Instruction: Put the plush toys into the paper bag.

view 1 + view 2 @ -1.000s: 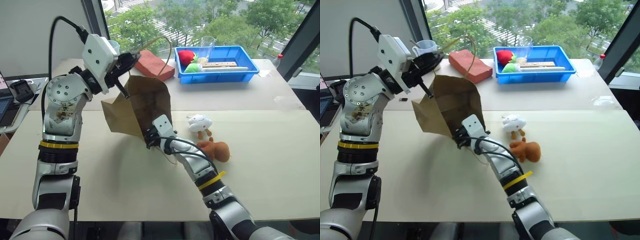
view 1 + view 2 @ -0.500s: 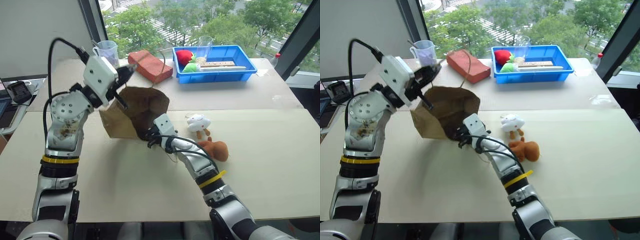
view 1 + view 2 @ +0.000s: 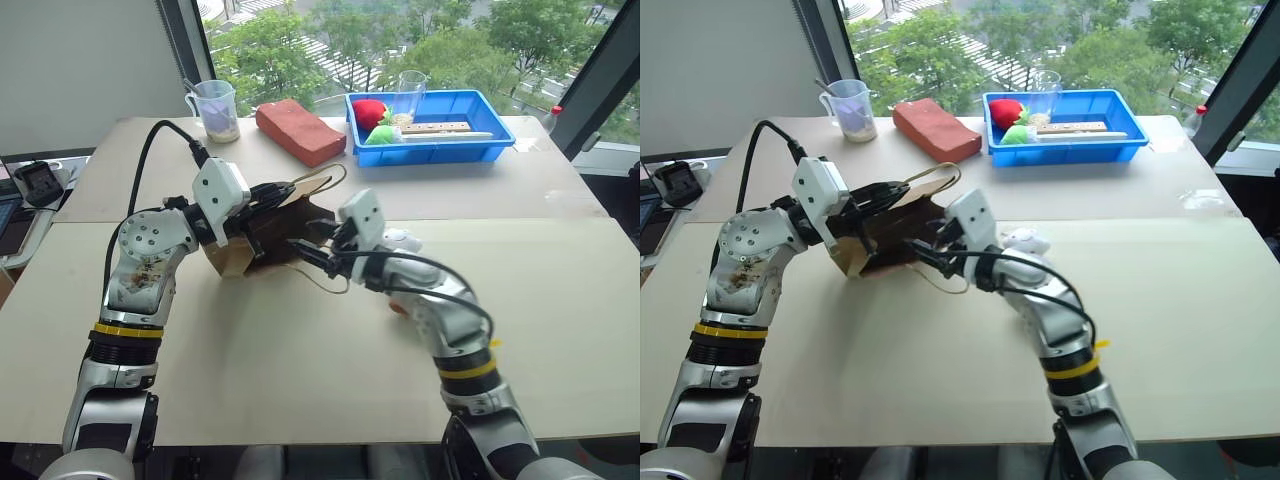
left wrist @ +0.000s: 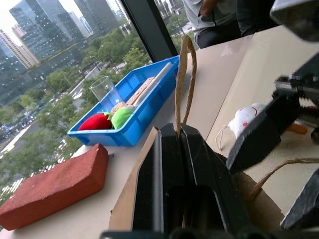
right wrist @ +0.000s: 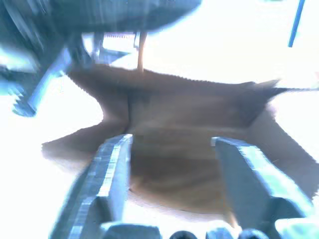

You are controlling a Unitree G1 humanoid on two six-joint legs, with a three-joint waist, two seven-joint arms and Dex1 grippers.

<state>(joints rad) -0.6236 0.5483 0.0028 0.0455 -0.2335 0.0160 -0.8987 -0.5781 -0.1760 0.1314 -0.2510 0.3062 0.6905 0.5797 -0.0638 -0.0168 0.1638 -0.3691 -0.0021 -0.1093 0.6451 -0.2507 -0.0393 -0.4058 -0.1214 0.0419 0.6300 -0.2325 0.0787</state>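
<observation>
Paper bag point(image 3: 262, 238) pinched by left hand point(image 3: 272, 192), right hand point(image 3: 312, 240) spread at its mouth

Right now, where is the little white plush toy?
In the head views the white plush toy lies on the table just right of the right gripper, which faces the paper bag.

Orange-brown plush toy point(image 3: 398, 308) mostly hidden

Silver-grey arm segments are seen, with white wrist housings, black two-fingered grippers, a yellow band on each forearm, black cables looped over both arms, and round screw-dotted joint covers.
</observation>
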